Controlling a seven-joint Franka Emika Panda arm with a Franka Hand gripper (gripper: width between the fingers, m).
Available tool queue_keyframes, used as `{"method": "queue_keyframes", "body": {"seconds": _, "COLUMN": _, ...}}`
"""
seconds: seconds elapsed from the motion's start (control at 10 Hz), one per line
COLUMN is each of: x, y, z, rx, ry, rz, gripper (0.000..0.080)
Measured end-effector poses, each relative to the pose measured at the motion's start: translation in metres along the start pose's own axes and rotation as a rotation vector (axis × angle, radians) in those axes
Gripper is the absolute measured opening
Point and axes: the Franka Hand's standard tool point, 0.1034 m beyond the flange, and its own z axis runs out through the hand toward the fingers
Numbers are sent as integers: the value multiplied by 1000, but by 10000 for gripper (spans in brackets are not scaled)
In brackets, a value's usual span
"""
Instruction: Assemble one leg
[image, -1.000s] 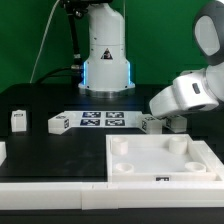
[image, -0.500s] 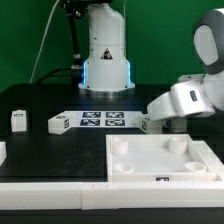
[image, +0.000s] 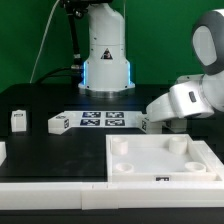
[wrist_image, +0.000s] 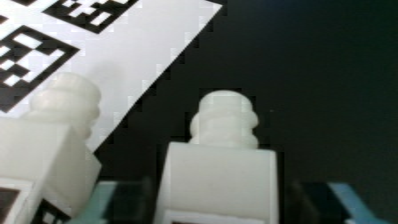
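In the wrist view a white leg (wrist_image: 221, 150) with a ribbed tip lies on the black table between my gripper's (wrist_image: 226, 205) teal fingers (wrist_image: 114, 200). There is a dark gap on each side, so the jaws are open around it. A second leg (wrist_image: 50, 140) lies right beside it, partly on the marker board (wrist_image: 107, 40). In the exterior view my gripper (image: 151, 121) is down at the table by the marker board's (image: 100, 120) end on the exterior view's right. The leg (image: 146, 124) there is mostly hidden by it.
Two more legs (image: 17, 119) (image: 58, 124) stand on the exterior view's left. The large white square panel (image: 160, 160) with round corner sockets lies in front, close to my gripper. The robot base (image: 105, 50) stands behind the marker board.
My arm shifted slightly toward the exterior view's left and down one second ago, then held still. The legs and panel have not moved.
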Motion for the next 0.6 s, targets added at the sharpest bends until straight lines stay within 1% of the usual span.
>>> {"method": "queue_keyframes", "body": {"seconds": 0.1, "x": 0, "y": 0, "z": 0, "rx": 0, "ry": 0, "rz": 0, "gripper": 288}}
{"method": "queue_keyframes", "body": {"seconds": 0.6, "x": 0, "y": 0, "z": 0, "rx": 0, "ry": 0, "rz": 0, "gripper": 288}}
